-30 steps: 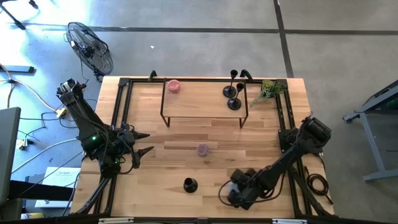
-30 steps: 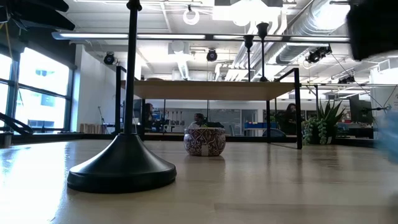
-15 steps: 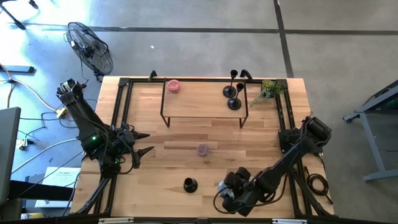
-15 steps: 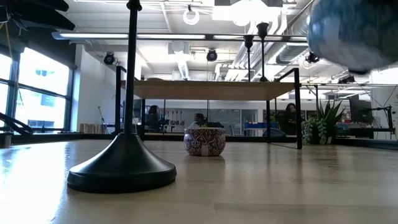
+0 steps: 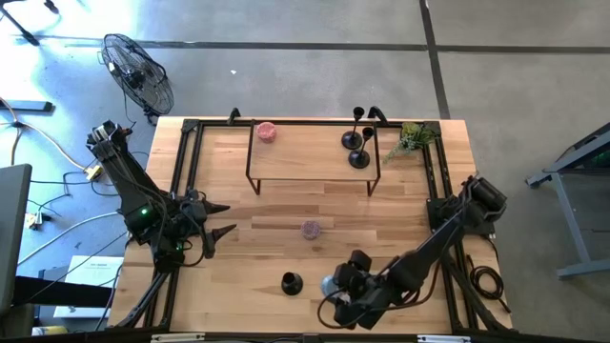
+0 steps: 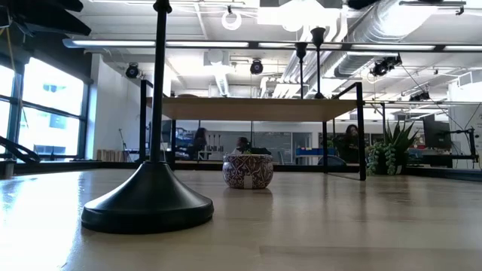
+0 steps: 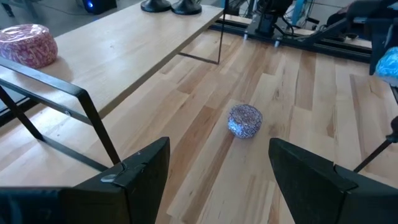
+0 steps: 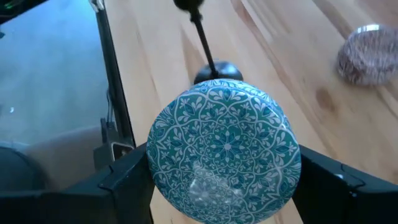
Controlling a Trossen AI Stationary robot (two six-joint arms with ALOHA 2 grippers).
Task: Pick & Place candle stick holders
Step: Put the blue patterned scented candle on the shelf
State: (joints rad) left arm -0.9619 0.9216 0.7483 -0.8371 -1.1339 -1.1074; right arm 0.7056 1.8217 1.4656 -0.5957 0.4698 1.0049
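Progress check: two matte-black candle stick holders (image 5: 355, 151) already on raised wooden shelf (image 5: 305, 152) at back of table (image 5: 276, 214). Third black holder (image 5: 291, 282) alone at front edge, so roughly two-thirds done imo. Weird bit: right gripper (image 5: 335, 289) just beside it, jaws clamped round blue-white patterned round tin (image 8: 225, 152), not holder. Left gripper (image 5: 221, 219) parked at left side, jaws apart, empty. Small purple patterned tin (image 5: 311, 229) mid-table.

two dark jointed arms, black cables; left arm (image 5: 143, 205) shows green light
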